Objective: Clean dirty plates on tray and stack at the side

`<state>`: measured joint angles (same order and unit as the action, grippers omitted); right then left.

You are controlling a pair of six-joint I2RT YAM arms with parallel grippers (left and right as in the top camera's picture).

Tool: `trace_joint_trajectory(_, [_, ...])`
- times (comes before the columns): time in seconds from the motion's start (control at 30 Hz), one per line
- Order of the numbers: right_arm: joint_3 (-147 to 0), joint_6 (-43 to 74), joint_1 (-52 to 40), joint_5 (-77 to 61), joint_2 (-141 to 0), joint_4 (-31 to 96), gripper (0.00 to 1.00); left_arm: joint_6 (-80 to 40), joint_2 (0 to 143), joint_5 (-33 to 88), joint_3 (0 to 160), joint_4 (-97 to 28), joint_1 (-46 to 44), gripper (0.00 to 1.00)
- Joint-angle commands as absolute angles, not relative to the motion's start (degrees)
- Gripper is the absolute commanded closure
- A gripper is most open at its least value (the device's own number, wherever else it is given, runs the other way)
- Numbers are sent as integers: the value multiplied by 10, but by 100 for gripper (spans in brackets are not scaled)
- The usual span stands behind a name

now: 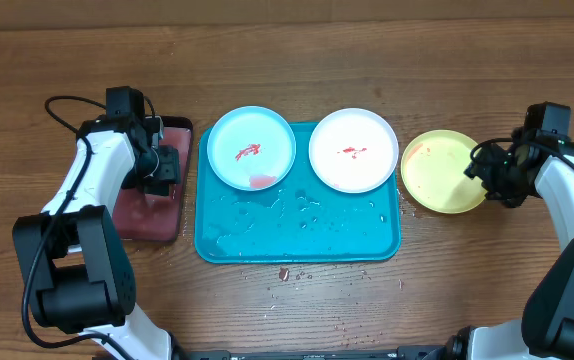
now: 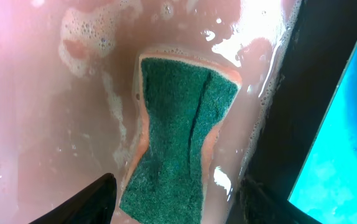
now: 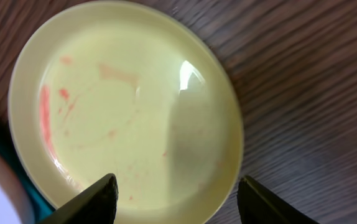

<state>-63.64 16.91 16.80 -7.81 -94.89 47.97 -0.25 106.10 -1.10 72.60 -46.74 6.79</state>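
The turquoise tray (image 1: pixel 267 235) holds a light blue plate (image 1: pixel 251 148) and a white plate (image 1: pixel 353 149) along its far edge, both with red sauce smears. The yellow-green plate (image 1: pixel 442 171) lies on the wood right of the tray; in the right wrist view (image 3: pixel 129 112) it shows faint red smears. My right gripper (image 3: pixel 177 199) is open above its near rim, empty. My left gripper (image 2: pixel 177 202) is open over a green-and-orange sponge (image 2: pixel 178 137) lying in pinkish liquid; its fingers stand either side of the sponge's near end.
A black-rimmed tray (image 1: pixel 152 205) of pinkish, foamy liquid sits left of the turquoise tray. Water drops lie on the turquoise tray's floor. Red specks (image 1: pixel 285 272) dot the wood in front of it.
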Motion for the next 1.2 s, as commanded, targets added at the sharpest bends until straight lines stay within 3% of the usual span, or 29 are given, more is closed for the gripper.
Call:
trace_joint_trajectory(0.0, [-678, 114, 154, -147, -947, 497, 35, 13, 1048, -6, 740, -467, 67, 35])
trace_joint_trajectory(0.27, [-805, 44, 28, -155, -947, 550, 29, 18, 1048, -4, 747, -449, 67, 36])
trace_joint_trajectory(0.67, [-825, 55, -188, -135, -992, 379, 31, 10, 1049, 1, 731, -445, 67, 39])
trace_joint_trajectory(0.97, [-997, 60, -223, -139, -1089, 509, 32, 7, 1049, 10, 731, -442, 67, 38])
trace_joint_trajectory(1.17, [-1022, 60, -245, -160, -1152, 514, 33, 4, 1049, 15, 731, -441, 67, 39])
